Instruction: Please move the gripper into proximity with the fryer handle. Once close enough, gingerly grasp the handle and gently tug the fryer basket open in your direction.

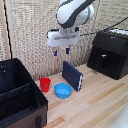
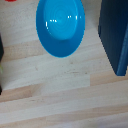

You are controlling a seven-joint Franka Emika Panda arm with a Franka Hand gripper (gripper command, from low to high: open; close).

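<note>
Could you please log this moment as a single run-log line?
phase: approach | gripper: open, empty, in the air above blue bowl | fryer handle: untouched, toward exterior view's right | fryer basket: closed

wooden table (image 1: 95,102), blue bowl (image 1: 63,90), red cup (image 1: 45,84), fryer (image 1: 109,53)

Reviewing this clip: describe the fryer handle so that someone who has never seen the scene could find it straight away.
Look for the boxy black air fryer at the exterior view's right, on the wooden table. On its front face sits the fryer handle, a short upright black bar. Unlike the large black fabric case at the exterior view's left, it is a small raised grip on a hard matte front.
</note>
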